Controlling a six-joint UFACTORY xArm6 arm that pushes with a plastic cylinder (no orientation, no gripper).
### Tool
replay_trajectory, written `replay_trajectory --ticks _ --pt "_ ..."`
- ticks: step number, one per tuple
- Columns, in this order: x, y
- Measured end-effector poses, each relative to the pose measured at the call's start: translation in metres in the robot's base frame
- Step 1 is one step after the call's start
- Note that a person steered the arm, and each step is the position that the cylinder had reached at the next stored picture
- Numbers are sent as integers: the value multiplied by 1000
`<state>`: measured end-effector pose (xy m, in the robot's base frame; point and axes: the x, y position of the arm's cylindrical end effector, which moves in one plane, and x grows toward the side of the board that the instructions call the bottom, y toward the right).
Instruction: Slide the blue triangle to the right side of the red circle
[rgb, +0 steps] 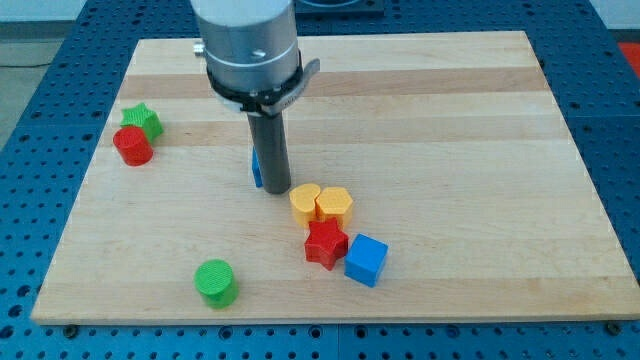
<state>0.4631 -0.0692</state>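
The blue triangle (257, 169) is mostly hidden behind my rod; only a thin blue sliver shows at the rod's left edge, near the board's middle. My tip (277, 188) rests on the board touching the triangle's right side. The red circle (132, 146) sits at the view's left, well to the left of the triangle, touching the green star (143, 120) above it.
A yellow hexagon (305, 204) and a yellow heart (335, 204) sit just right of and below my tip. A red star (326, 243) and a blue cube (366, 259) lie below them. A green circle (216, 282) sits at the lower left. The wooden board (450, 120) has blue pegboard around it.
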Motion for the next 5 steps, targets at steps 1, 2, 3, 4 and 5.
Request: replay_trajectory --ticks 1,2,3,4,5 --pt "-31 -2" --pt "-59 -5" --pt "-66 -21" --pt "-70 -45" --pt "-70 -59"
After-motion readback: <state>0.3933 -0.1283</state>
